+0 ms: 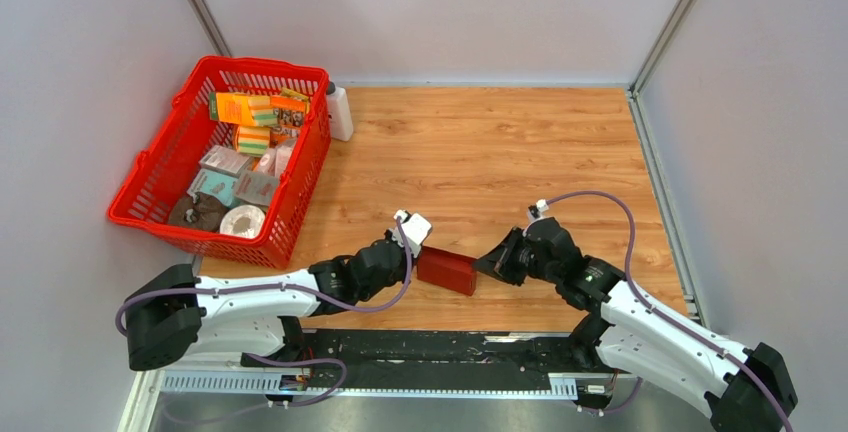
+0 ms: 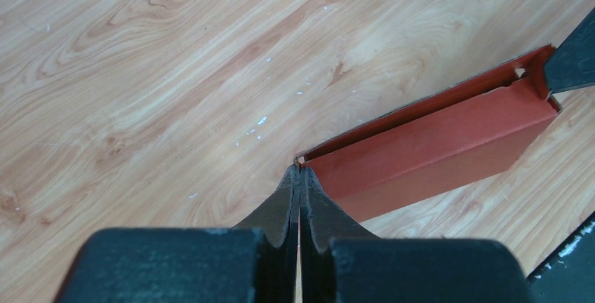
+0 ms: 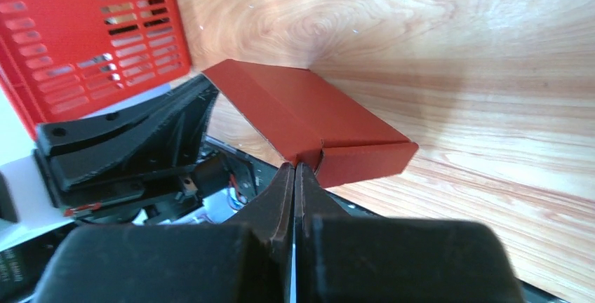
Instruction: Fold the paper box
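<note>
Wooden table (image 1: 480, 152) is carrying a red mesh basket (image 1: 150, 177) of packages at the far left. The dark red paper box (image 1: 447, 270) is being held near the front edge. The left gripper (image 2: 299, 170) is pinching one end and the right gripper (image 3: 295, 170) is pinching the other corner.

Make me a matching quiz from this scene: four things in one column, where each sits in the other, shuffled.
Things:
1 paper box
2 red mesh basket
3 white bottle
4 left pincer

Places:
A by the basket's far right corner
B far left of the wooden table
C middle of the table's near edge
D pinching the box's left end

Pairs: 1-C, 2-B, 3-A, 4-D
</note>
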`<state>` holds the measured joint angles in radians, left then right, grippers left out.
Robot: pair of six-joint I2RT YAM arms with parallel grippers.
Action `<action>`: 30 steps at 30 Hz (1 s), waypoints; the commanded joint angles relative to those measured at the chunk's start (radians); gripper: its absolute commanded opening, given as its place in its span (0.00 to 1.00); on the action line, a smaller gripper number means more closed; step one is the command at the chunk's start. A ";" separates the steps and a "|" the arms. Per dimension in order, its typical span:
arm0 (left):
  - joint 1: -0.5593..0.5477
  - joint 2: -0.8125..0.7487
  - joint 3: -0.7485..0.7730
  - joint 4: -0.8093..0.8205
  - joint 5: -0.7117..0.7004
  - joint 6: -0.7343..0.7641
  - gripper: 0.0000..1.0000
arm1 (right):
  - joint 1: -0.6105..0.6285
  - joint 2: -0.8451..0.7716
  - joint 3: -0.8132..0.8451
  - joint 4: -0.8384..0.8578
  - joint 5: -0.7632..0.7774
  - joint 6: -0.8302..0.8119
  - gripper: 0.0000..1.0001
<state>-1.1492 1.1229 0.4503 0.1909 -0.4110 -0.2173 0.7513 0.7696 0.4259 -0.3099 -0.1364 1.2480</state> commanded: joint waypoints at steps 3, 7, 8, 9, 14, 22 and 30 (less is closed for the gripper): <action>-0.018 -0.038 -0.016 0.015 0.024 -0.007 0.00 | 0.026 -0.015 0.031 -0.109 -0.011 -0.205 0.00; -0.027 -0.034 -0.032 0.038 0.014 -0.028 0.00 | 0.092 0.005 0.033 -0.133 0.026 -0.237 0.00; -0.032 -0.028 -0.033 0.042 0.014 -0.034 0.00 | 0.106 0.013 0.027 -0.127 0.034 -0.233 0.00; -0.033 -0.025 -0.038 0.051 0.011 -0.040 0.00 | 0.117 0.028 0.021 -0.117 0.037 -0.226 0.00; -0.067 -0.008 -0.047 0.064 -0.022 -0.060 0.00 | 0.184 0.042 0.019 -0.090 0.090 -0.205 0.00; -0.104 -0.034 -0.111 0.081 -0.086 -0.096 0.00 | 0.229 0.001 0.027 -0.101 0.078 -0.237 0.15; -0.138 -0.043 -0.147 0.108 -0.138 -0.122 0.00 | 0.232 -0.086 0.060 -0.151 0.095 -0.254 0.63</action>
<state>-1.2663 1.0740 0.3389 0.3267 -0.5453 -0.3016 0.9752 0.6930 0.4259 -0.4065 -0.0799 1.0420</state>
